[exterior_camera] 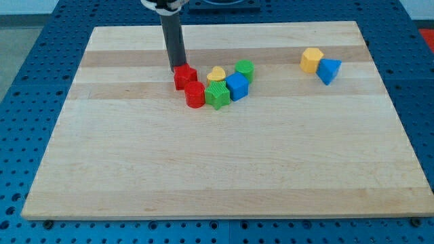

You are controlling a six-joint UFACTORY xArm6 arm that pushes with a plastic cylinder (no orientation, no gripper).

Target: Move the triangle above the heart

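Observation:
A blue triangle (329, 70) lies at the view's upper right, touching a yellow hexagon block (311, 59) on its left. A yellow heart (215, 74) sits in a cluster near the board's upper middle. My tip (178, 68) stands at the upper left edge of a red block (184, 76), at the cluster's left end, far to the left of the triangle. The dark rod rises from the tip toward the view's top.
The cluster also holds a red cylinder (195, 94), a green star-like block (217, 95), a blue cube (237, 86) and a green cylinder (245, 69). The wooden board (217, 169) lies on a blue perforated table.

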